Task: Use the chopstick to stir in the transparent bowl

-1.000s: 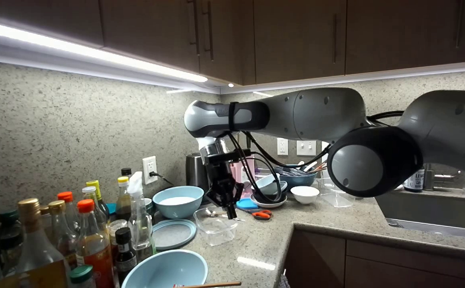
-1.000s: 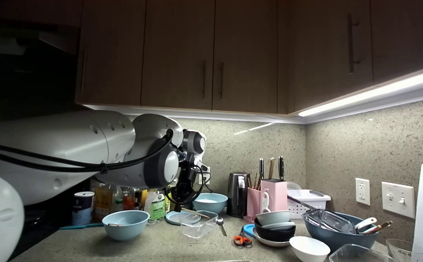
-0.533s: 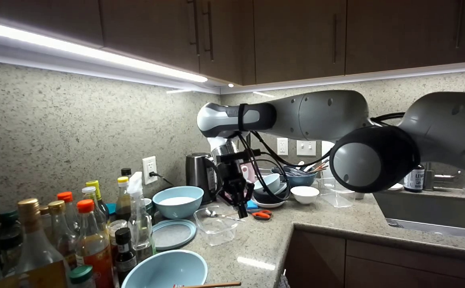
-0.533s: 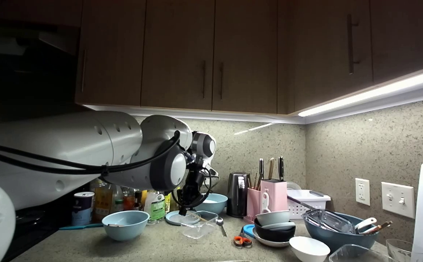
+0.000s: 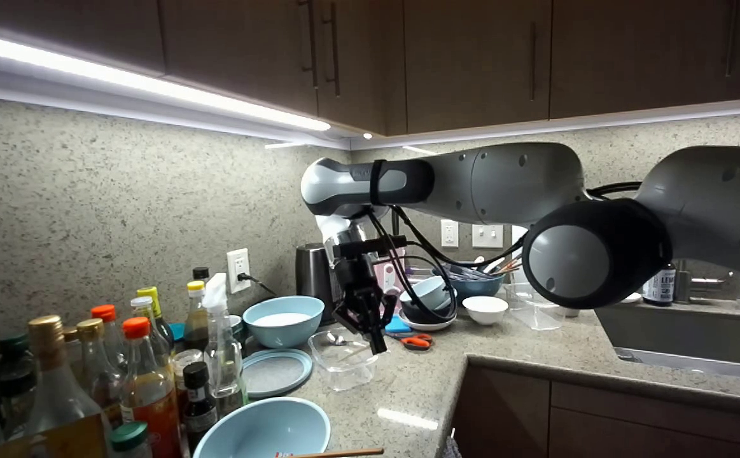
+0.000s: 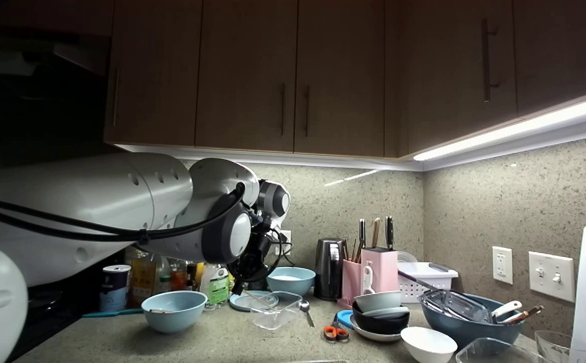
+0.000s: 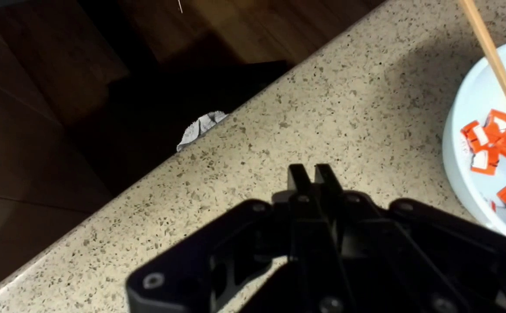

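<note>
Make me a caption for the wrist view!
A black gripper above the counter; a wooden stick over orange scraps in a blue bowl.

Strip lights (image 5: 153,83), set higher than the gripper (image 7: 309,171), are burnt out to white in both exterior views. Cabinets (image 5: 471,70) above them: dim. Counter (image 5: 424,385) below gripper level: hard white glare in an exterior view. Wrist view: counter speckle around the gripper crisp, warmly lit; soft shadow beside the blue bowl (image 7: 464,182), right of the gripper; area past the counter edge, left, near black. Gripper dark, slightly soft in focus.
</note>
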{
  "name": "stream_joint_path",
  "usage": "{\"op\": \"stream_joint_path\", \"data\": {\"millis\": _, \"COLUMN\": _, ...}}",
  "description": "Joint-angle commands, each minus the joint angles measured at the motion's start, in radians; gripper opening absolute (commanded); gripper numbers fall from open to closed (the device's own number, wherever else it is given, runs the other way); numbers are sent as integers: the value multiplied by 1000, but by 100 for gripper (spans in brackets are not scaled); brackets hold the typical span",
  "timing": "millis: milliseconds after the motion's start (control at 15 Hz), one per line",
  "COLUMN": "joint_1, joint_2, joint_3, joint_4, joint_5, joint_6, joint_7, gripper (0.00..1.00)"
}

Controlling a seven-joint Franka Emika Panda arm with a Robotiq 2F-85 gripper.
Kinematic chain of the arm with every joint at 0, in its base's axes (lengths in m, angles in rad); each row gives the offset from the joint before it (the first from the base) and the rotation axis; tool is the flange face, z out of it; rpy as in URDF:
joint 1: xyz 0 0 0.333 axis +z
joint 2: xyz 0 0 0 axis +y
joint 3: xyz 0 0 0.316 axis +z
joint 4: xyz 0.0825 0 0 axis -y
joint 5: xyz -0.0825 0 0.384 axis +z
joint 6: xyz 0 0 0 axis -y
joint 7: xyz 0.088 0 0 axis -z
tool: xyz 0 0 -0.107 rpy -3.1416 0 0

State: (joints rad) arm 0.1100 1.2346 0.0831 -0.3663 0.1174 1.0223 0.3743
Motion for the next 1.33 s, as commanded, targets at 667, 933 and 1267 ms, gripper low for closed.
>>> {"op": "stream_joint_path", "data": {"millis": 667, "joint_1": 105, "joint_2": -21, "joint_3": 4, "joint_4": -22, "joint_5": -6, "joint_6": -1, "joint_7": -67, "gripper": 2}}
{"op": "stream_joint_path", "data": {"millis": 933, "joint_1": 95, "joint_2": -21, "joint_3": -9, "joint_4": -22, "joint_5": -20, "joint_6": -3, "joint_7": -98, "gripper": 2}}
{"op": "stream_joint_path", "data": {"millis": 1267, "joint_1": 94, "joint_2": -19, "joint_3": -64, "joint_4": -12, "joint_5": -99, "joint_6": 31, "joint_7": -211, "gripper": 2}}
